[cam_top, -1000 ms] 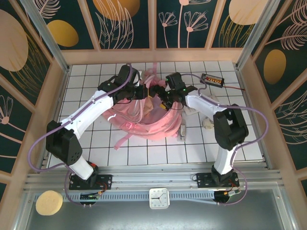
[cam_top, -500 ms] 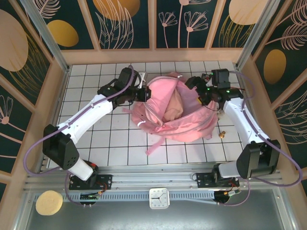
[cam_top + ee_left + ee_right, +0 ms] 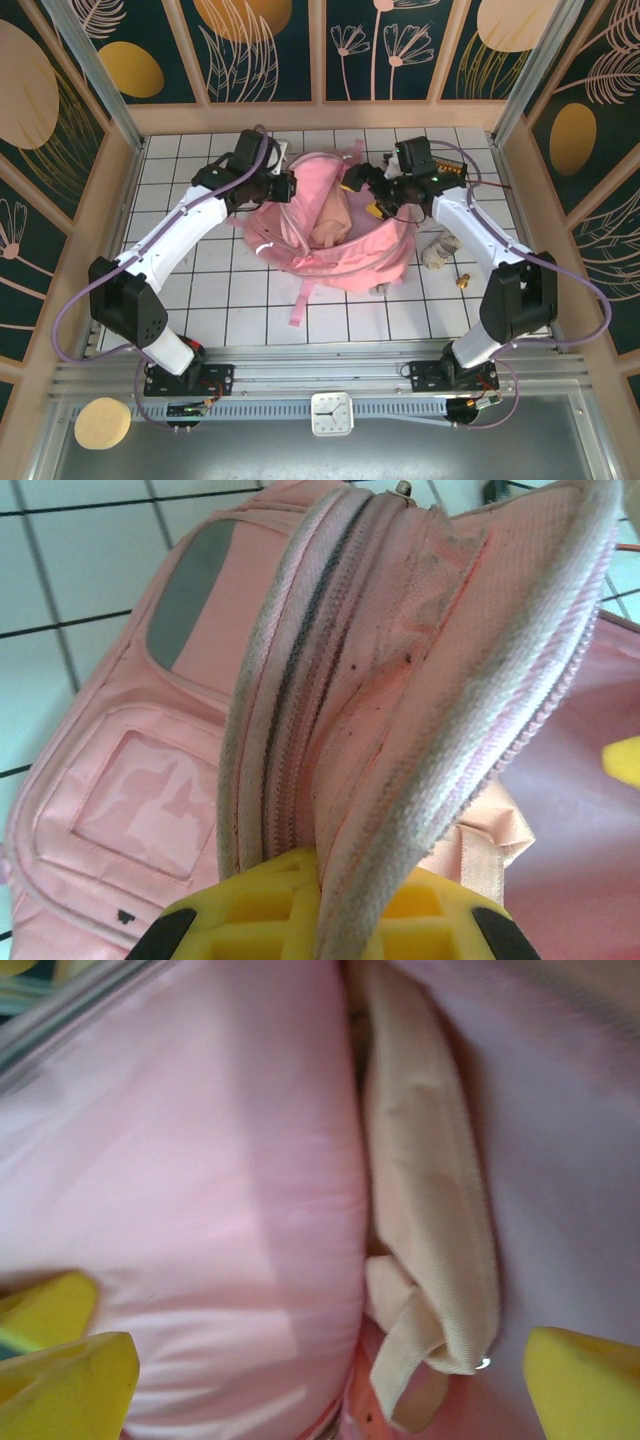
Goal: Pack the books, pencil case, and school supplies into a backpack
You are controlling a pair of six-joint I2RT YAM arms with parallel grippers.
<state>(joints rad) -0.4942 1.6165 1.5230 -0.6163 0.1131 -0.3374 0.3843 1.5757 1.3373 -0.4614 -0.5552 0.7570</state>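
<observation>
Bright even light, soft shadows; the backpack point(image 3: 200, 1160) blurs close up.

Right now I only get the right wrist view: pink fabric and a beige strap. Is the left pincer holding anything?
Observer: Yes. The left pincer is shut on the backpack's zippered rim.
Operator: Where does the backpack sit?
Observer: On the tiled table, between both arms, mouth open upward.
Operator: Anything loose outside it?
Observer: A pale crumpled item and a small gold-coloured piece, to the backpack's right.
</observation>
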